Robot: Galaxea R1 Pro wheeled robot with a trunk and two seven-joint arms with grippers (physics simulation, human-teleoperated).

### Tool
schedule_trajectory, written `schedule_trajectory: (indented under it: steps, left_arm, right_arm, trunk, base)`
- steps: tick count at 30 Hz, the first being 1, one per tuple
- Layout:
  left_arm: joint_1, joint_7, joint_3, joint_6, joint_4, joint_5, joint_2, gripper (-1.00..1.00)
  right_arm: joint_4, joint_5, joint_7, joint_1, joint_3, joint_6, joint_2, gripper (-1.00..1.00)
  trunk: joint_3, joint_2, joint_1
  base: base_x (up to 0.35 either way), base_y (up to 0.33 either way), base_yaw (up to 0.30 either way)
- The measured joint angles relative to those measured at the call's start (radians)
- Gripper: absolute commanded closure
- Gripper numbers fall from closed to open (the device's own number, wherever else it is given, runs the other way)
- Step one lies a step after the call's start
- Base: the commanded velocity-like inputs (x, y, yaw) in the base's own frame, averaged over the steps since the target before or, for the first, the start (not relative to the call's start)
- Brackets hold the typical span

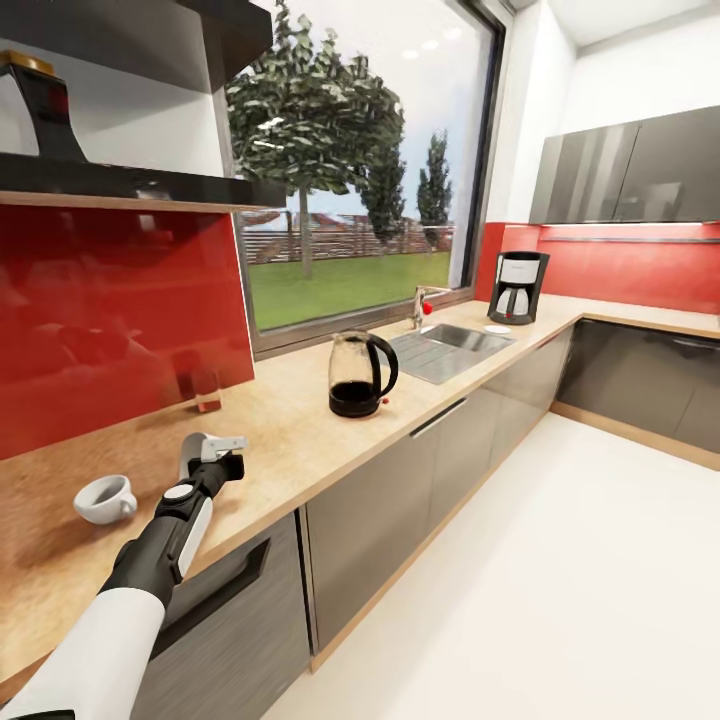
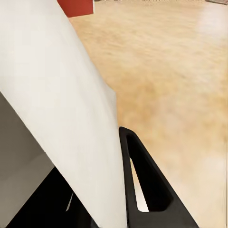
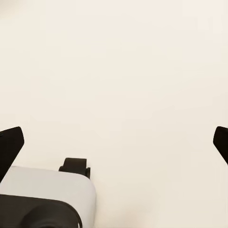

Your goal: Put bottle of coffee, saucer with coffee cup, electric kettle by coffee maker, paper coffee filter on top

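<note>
Handling note: the paper coffee filter (image 2: 61, 104) is very light, thin and easily crushed or creased, and we expect it to slip or flutter if moved quickly. A gentle pinch on the wall near the rim looks like the safest hold. In the left wrist view its white wall lies flat against the inner face of one black finger (image 2: 147, 185), so we judge the left end effector (image 1: 222, 452) to be clenched on the filter. The opposite finger is hidden behind the paper, so that remains a judgement. In the head view the filter (image 1: 196, 450) sits at the tip of the outstretched left arm, just above the worktop (image 1: 300, 440). It is well apart from the coffee maker (image 1: 518, 287), which stands at the far corner beyond the sink (image 1: 450, 345). The electric kettle (image 1: 360, 375) stands between the filter and the coffee maker. The saucer (image 1: 497, 329) lies just beside the coffee maker. The coffee cup (image 1: 105, 497) rests farther from the coffee maker than the filter, near the left arm but not touching it. The right end effector (image 3: 114, 142) is released, with its fingertips wide apart and nothing between them, over pale floor.
</note>
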Motion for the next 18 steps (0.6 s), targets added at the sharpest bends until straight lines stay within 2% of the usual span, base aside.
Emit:
schedule_trajectory:
  steps: [7,12,18]
  left_arm:
    - [0.000,0.000,0.000,0.000,0.000,0.000,-0.001,1.00]
    - [0.000,0.000,0.000,-0.001,0.000,0.000,-0.001,1.00]
    - [0.000,0.000,0.000,0.000,0.000,0.000,-0.001,1.00]
  right_arm:
    - [-0.001,0.000,0.000,0.000,0.000,-0.001,0.000,-1.00]
    - [-0.001,0.000,0.000,0.000,0.000,-0.001,0.000,-1.00]
    - [-0.001,0.000,0.000,0.000,-0.001,-0.001,0.000,-1.00]
  trunk:
    - [0.022,0.049,-0.027]
    - [0.022,0.049,-0.027]
    - [0.038,0.084,-0.046]
  base:
    - [0.000,0.000,0.000]
    - [0.000,0.000,0.000]
    - [0.000,0.000,0.000]
